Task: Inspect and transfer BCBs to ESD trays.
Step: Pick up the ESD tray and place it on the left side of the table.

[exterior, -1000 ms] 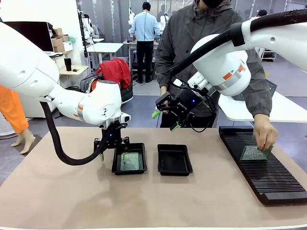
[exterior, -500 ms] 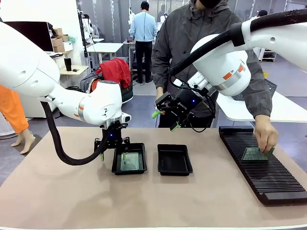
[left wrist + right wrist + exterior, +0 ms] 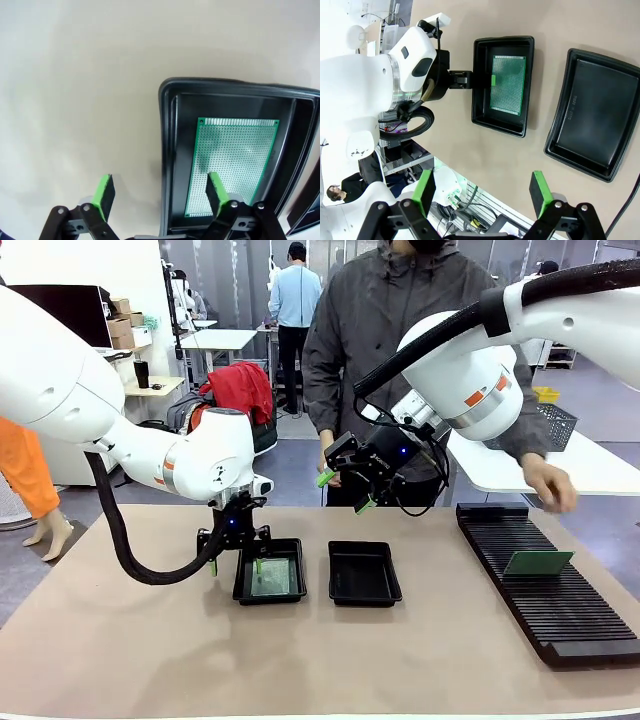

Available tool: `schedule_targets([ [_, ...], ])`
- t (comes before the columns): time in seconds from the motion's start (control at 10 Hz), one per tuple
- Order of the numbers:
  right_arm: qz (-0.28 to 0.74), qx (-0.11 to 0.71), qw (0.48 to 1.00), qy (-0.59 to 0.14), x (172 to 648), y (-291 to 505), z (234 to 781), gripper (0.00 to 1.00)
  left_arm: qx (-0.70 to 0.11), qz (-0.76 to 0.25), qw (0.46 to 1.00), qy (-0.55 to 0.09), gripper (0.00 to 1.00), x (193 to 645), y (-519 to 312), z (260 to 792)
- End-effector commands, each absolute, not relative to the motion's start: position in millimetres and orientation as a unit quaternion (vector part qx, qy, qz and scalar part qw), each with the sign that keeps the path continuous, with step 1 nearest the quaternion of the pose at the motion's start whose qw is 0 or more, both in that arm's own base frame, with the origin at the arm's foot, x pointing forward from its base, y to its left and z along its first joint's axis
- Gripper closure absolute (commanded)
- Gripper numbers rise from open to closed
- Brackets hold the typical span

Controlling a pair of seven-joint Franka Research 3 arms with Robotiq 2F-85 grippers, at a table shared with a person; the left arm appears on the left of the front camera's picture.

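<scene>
BCBs two, ESD trays two, left end effector, right end effector, both agape, empty

On your worktop, the left tray holds a BCB flat on its floor, and the right tray sits just beside it. Well to your right lies the rack, with a second BCB resting on it.

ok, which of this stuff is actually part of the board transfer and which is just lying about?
In the job:
left ESD tray, with one BCB in it
empty right ESD tray
second BCB, propped on the slotted rack
left gripper and right gripper, fingers open

Lying about:
red garment
cardboard boxes
mesh basket
black cup
</scene>
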State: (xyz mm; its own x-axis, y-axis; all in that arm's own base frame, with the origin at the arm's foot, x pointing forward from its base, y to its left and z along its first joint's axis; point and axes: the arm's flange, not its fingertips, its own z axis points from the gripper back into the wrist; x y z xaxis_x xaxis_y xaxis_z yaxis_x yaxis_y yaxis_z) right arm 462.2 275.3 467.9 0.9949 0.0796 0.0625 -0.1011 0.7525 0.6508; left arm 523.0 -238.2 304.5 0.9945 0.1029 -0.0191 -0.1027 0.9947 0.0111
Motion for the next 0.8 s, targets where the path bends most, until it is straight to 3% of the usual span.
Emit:
schedule_targets([
  [0.0,0.043,0.342,0.939,-0.016,465.5,277.4,467.9,0.00,-0.021,0.049,0.999,-0.001,0.14,521.3,-232.4,303.9],
  [0.7,0.043,0.342,0.939,-0.016,465.5,277.4,467.9,0.00,-0.036,0.052,0.998,0.002,0.63,529.3,-222.0,305.3],
])
